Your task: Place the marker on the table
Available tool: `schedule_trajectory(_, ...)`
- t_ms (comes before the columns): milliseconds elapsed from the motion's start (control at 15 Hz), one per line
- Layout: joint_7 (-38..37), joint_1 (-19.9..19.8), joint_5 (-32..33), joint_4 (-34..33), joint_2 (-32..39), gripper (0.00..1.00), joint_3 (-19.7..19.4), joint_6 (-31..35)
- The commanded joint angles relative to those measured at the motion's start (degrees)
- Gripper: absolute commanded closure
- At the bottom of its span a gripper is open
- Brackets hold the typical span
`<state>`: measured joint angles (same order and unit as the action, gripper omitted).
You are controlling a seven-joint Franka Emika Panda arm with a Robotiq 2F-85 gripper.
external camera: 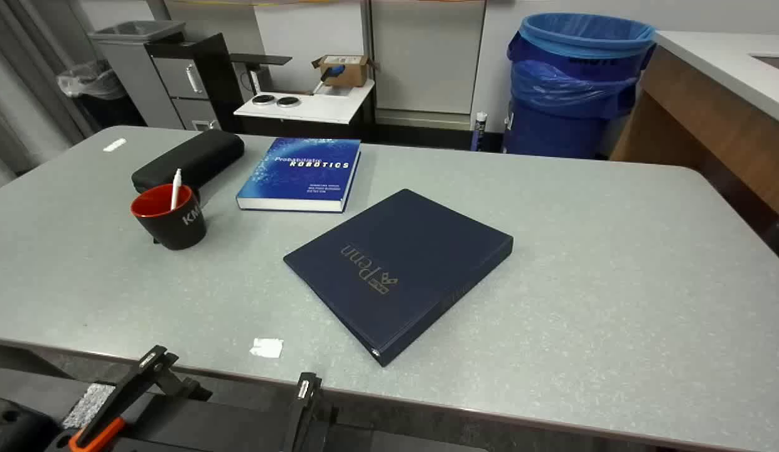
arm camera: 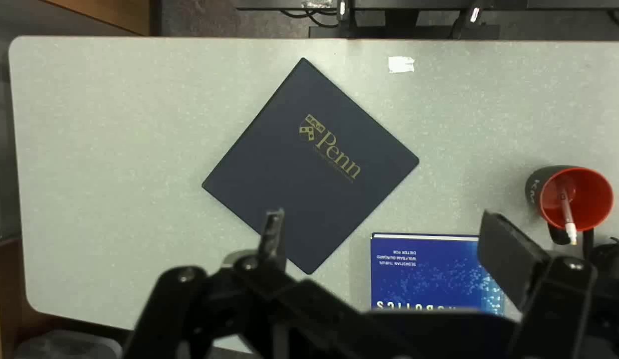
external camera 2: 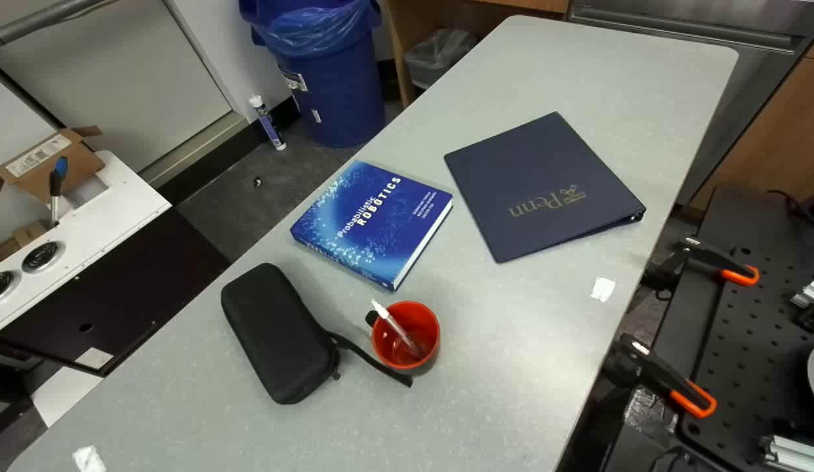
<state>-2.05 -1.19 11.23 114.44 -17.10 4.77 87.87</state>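
We see the marker standing tilted inside the cup, its white end leaning out past the rim on the handle side. The cup, red within and black outside, stands upright on the speckled grey counter, and its wall rings the marker's lower part. Just beside it lies a long black case whose strap runs close by the cup; we cannot tell whether the two touch. Near these we have a blue book, Probabilistic Robotics, lying flat, and a little apart from it a navy binder marked Penn, also flat, set askew with one corner near the counter's edge. Beyond the opposite edge we find a blue bin and a white side table bearing a cardboard box.

In the wrist view our hand comes in from the bottom, above the counter, its two fingers spread wide and holding nothing. One finger shows against the binder's edge, the other against the end of the book, part of which appears in the gap between them. The cup with the marker lies outside that gap, past the finger on the book's side.
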Motion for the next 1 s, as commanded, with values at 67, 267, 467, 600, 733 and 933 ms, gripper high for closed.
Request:
schedule_trajectory(67,-0.22,0.99,0.2,-0.15,0.08,0.0,-0.82,-0.17)
schedule_trajectory(267,-0.22,0.99,0.2,-0.15,0.08,0.0,-0.82,-0.17)
schedule_trajectory(467,0.4,1.63,-1.87,-1.77,2.99,0.0,-0.83,-0.55)
schedule_trajectory(600,-0.77,2.39,-4.43,-3.62,7.98,0.0,-0.25,-0.1)
schedule_trajectory(733,-0.15,3.69,-8.68,-5.48,13.3,0.0,0.2,0.42)
schedule_trajectory(933,-0.61,5.23,-12.32,-8.12,20.81,0.0,1.32,3.59)
